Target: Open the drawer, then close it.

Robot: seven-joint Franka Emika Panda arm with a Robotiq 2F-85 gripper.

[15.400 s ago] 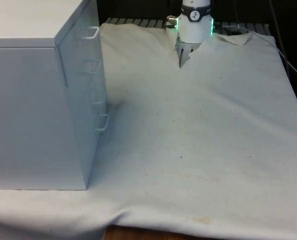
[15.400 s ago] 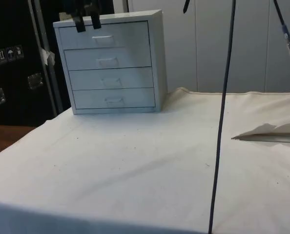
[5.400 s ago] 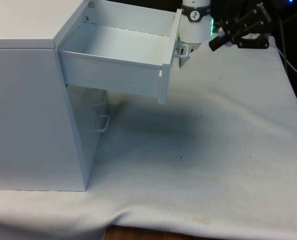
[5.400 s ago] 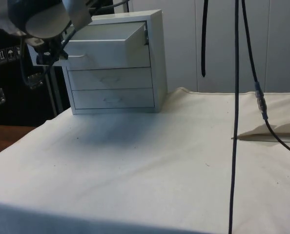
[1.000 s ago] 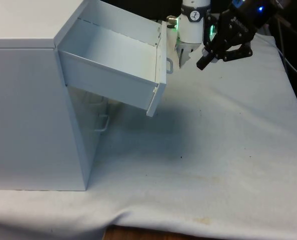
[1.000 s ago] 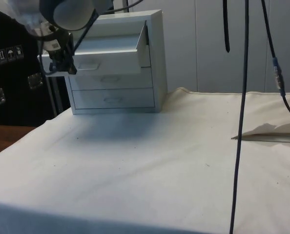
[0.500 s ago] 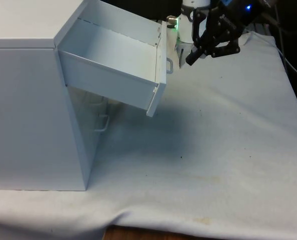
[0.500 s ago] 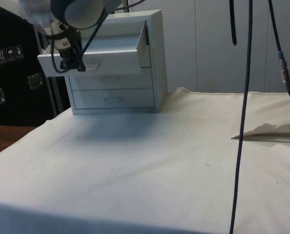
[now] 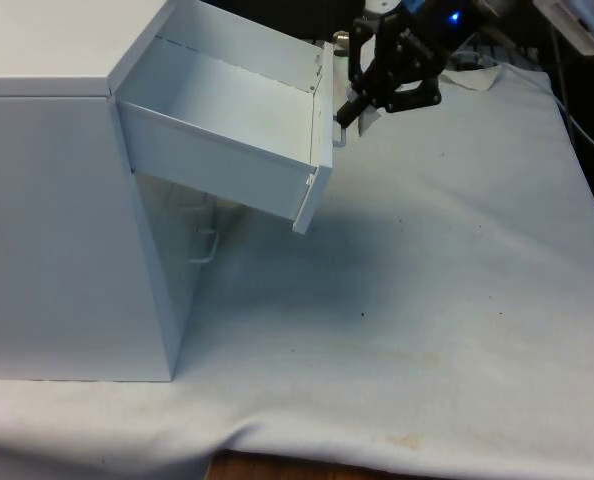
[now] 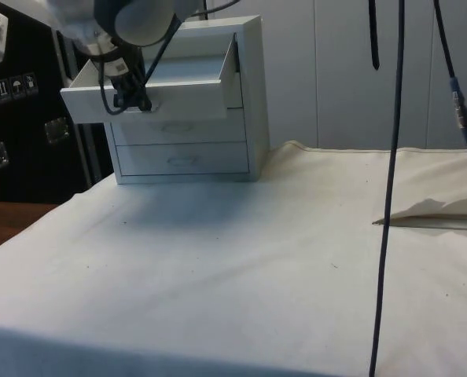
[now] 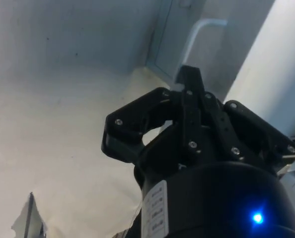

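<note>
The top drawer (image 9: 227, 130) of the white chest of drawers (image 9: 72, 200) stands pulled out and sags downward at its front. The gripper (image 9: 349, 110) sits at the drawer's handle (image 9: 338, 132), fingers (image 11: 189, 84) pressed together. The chest rests on the cloth-covered worktop (image 9: 427, 300).

No readable text — white label (image 11: 156, 208) on gripper body carries print, too small to read.
</note>
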